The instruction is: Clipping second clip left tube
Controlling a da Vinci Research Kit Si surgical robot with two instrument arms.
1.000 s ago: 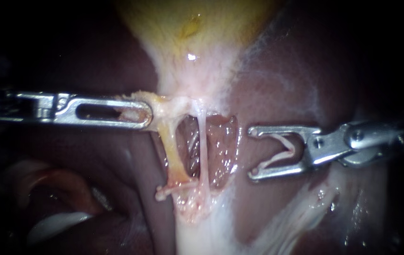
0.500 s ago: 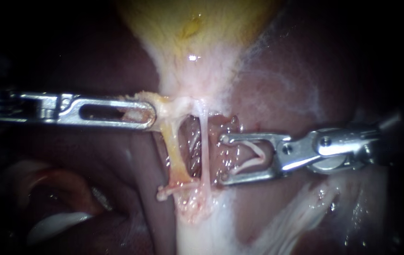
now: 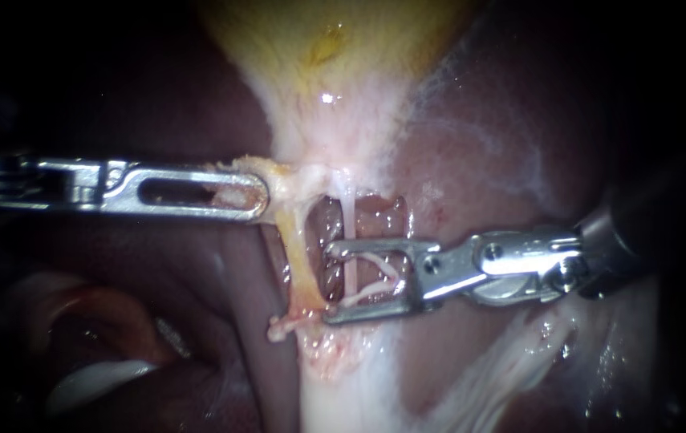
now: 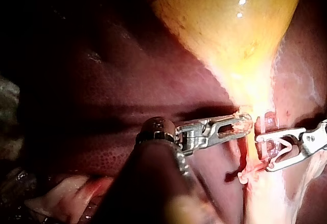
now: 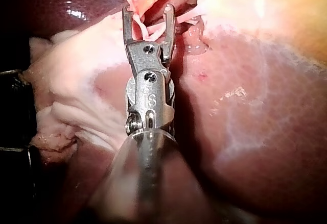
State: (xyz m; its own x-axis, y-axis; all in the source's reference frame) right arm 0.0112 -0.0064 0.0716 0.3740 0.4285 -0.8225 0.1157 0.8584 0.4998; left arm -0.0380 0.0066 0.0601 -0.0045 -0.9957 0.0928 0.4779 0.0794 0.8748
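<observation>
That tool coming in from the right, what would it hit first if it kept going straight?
Probably the yellowish tube, just ahead of the right instrument, whose jaws hold a clip; the thin pale tube lies between them. Depth is unclear.

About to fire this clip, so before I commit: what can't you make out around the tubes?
Endoscope view: where the clip crosses the thin tube, which lies in front is unclear.
Right wrist view: the right instrument overlaps both tubes, hiding which sits between its jaws.
Endoscope view, left instrument: its tip covers part of the tissue it grips.
</observation>
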